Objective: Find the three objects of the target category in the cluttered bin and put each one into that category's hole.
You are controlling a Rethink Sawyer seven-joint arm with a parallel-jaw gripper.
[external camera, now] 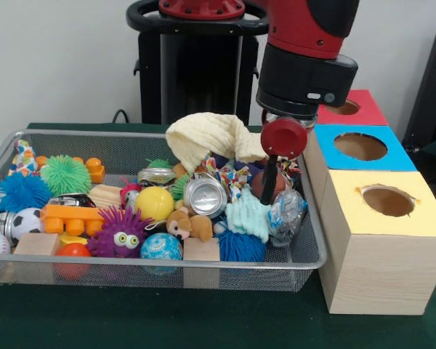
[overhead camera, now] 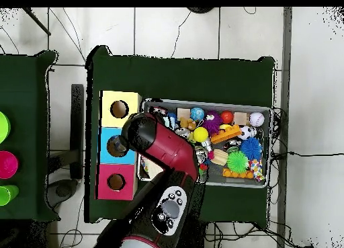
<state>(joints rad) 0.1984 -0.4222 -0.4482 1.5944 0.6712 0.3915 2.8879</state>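
Soft, crumpled cream cloth (external camera: pixel 212 139) draped over toys beside open gripper (external camera: pixel 269 190), in wire-mesh bin (external camera: pixel 131 263); finger black, slender.

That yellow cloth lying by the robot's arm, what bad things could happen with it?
The yellow cloth is draped up against the gripper, so it might snag and get dragged out of the wire bin. It may also slip off before reaching a hole in the boxes. The gripper is down among toys near a silver can, which it might bump.
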